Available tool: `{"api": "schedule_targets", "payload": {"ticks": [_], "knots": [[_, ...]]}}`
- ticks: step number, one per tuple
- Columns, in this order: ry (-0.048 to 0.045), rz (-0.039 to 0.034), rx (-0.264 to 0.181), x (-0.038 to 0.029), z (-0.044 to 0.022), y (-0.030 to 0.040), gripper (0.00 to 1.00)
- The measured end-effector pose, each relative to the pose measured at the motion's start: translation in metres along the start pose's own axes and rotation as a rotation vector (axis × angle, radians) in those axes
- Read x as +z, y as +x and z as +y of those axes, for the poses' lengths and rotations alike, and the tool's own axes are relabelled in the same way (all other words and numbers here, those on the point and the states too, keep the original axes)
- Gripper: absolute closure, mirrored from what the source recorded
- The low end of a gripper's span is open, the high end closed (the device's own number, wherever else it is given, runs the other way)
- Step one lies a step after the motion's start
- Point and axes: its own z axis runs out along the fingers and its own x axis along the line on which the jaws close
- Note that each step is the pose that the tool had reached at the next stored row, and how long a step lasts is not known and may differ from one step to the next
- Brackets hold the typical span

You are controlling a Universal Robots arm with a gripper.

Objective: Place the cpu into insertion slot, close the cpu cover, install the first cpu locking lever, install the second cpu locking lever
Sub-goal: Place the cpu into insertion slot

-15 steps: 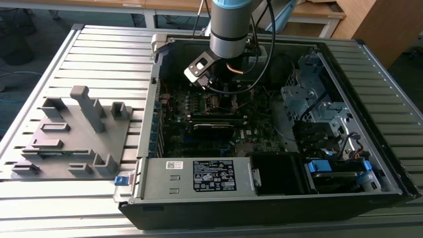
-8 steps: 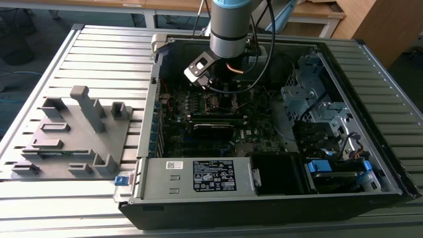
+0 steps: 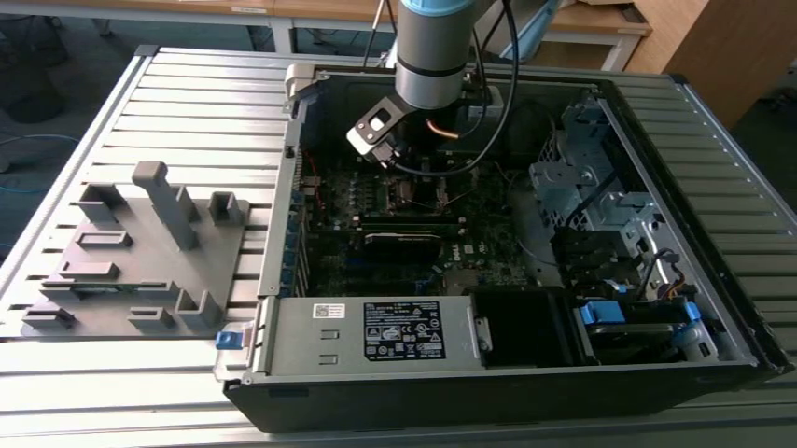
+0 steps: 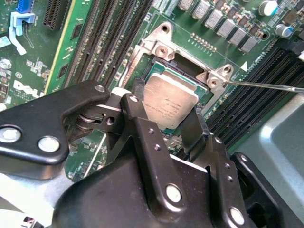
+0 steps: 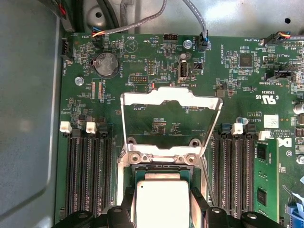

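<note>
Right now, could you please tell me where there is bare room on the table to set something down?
The table is bare beyond the grey fixture, toward the exterior view's upper left, and on the strip between fixture and near edge. The computer case is crowded: the gripper holds the cpu at the insertion slot, beside the raised cpu cover.

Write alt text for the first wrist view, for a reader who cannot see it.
The black claw grips the silvery square cpu at the insertion slot of a green motherboard. Behind the slot the cpu cover, a thin metal frame, stands swung open, and rows of black memory slots flank the socket on both sides.
</note>
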Motion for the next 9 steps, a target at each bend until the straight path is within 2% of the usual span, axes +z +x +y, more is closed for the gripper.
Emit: {"api": "schedule_targets", "payload": {"ticks": [9], "knots": [[0.0001, 0.0006, -0.007, 0.0002, 0.0006, -0.0001, 0.46]]}}
